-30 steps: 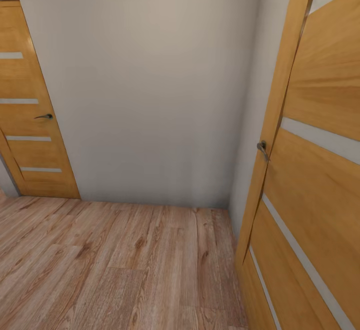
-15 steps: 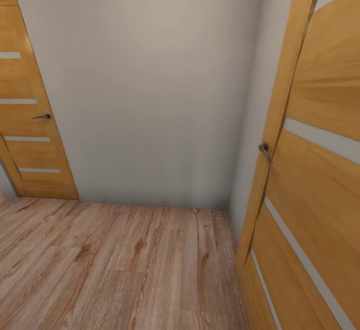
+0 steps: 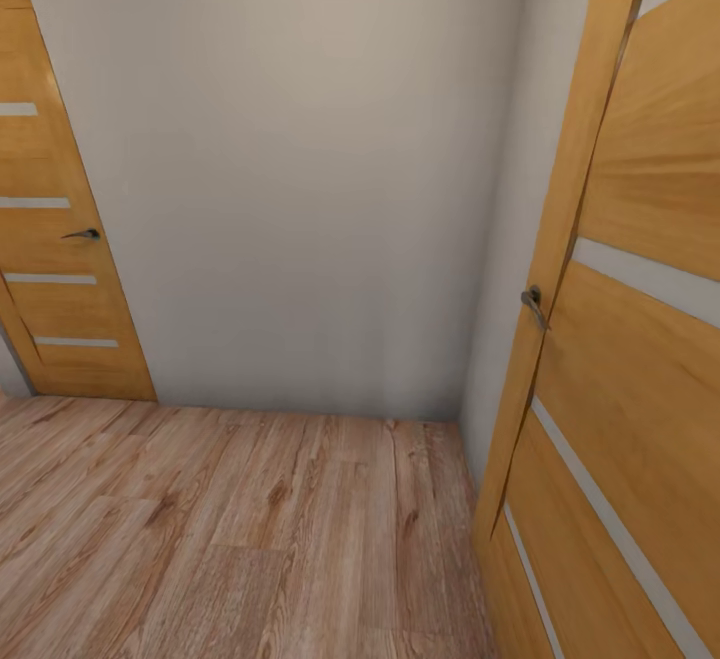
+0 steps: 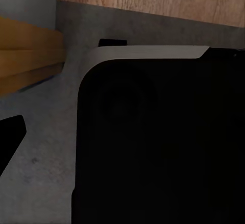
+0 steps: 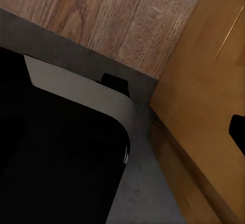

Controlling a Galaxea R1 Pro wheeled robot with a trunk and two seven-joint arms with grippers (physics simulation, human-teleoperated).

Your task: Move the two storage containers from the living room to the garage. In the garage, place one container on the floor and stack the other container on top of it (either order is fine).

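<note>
Both hands are hard to make out, so I cannot tell their grip. An open door crowds the wood floor beside a plain wall.

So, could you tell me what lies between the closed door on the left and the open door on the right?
In the head view, a plain white wall spans between the left door and the right door, with bare wood plank floor below.

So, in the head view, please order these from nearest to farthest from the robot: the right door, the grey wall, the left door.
1. Right door: nearest, close along the right edge.
2. Grey wall, straight ahead, and left door, at the far left: too close to call.
</note>
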